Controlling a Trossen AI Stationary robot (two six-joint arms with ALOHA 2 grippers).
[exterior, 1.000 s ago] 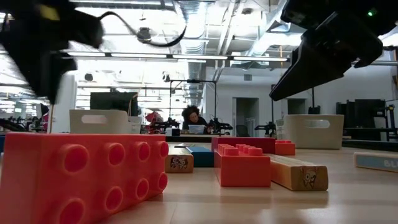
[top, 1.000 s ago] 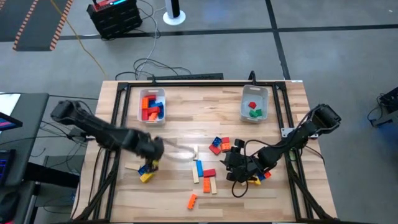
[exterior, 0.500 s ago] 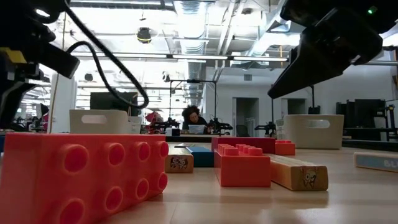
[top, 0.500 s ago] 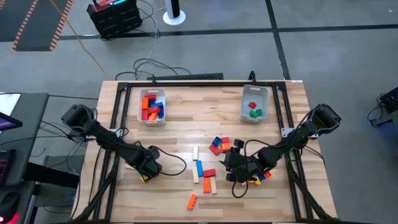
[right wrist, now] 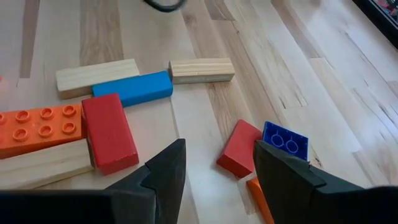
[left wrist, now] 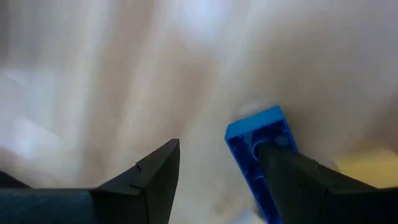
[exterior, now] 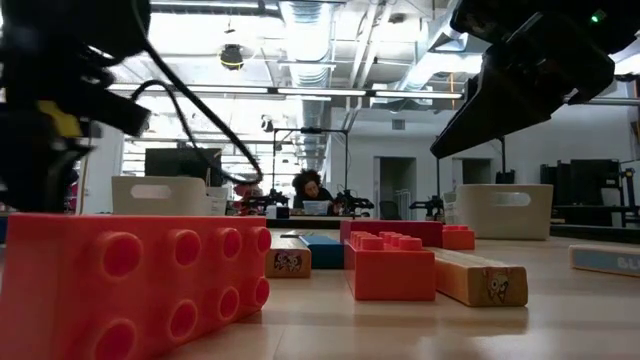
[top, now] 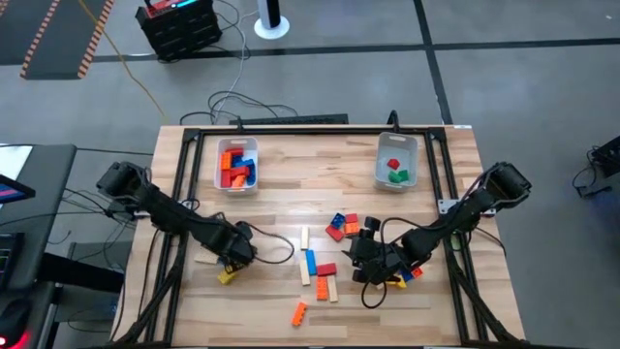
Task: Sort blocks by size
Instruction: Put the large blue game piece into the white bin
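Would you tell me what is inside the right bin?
In the right bin, green blocks and a red block show from above; anything beneath them is covered.

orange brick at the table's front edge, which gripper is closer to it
Right, narrowly. The orange brick lies alone near the front edge; the right gripper sits above it toward the right, over the pile, while the left gripper is up toward the left by a yellow brick.
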